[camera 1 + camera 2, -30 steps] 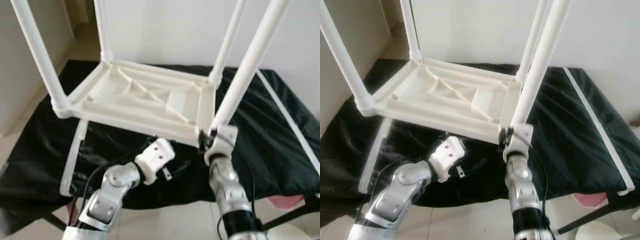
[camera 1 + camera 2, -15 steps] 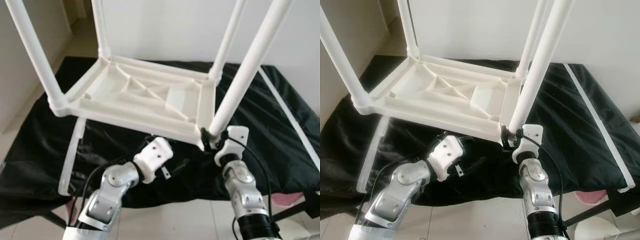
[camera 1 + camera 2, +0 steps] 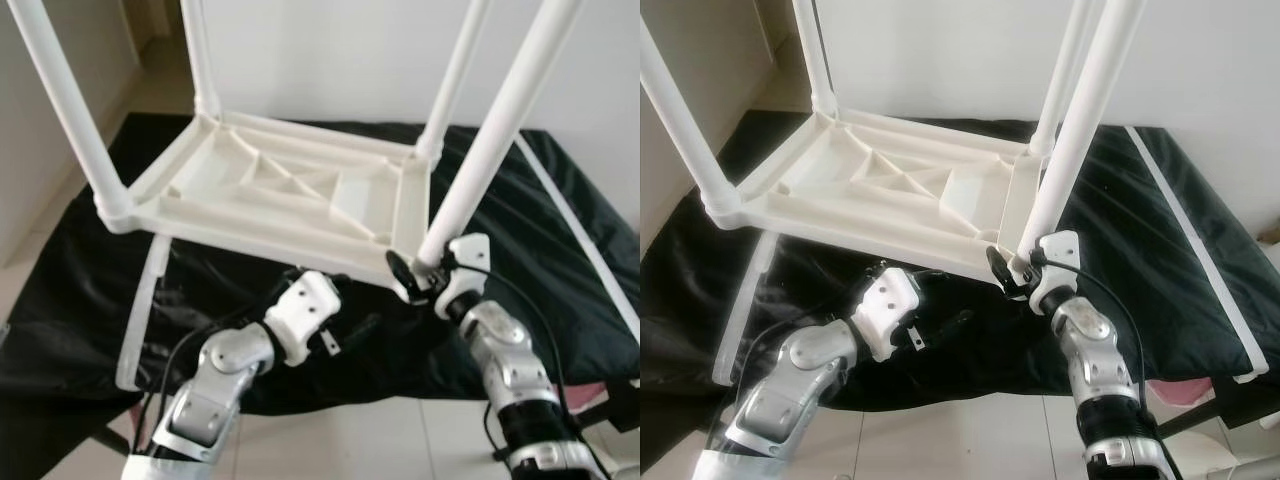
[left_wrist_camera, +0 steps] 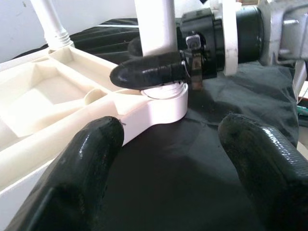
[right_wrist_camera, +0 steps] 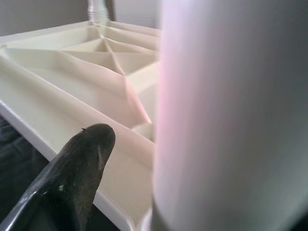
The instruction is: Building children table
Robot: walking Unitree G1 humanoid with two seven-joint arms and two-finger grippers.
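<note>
One white plastic tabletop [image 3: 290,195], inverted. Four white legs [image 3: 482,150] fitted upright at its corners. Two white tape strips [image 3: 143,310] on one black cloth [image 3: 560,270]. Two robot arms, one gripper [image 3: 400,272] each.

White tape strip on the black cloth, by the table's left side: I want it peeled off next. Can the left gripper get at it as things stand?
Probably yes. The left gripper is open and holds nothing, under the upturned table top's near edge. The white strip lies bare on the black cloth to its left, only its far end under the table top.

Black-draped surface [image 3: 560,270], upturned white table [image 3: 290,200], white tape strips
</note>
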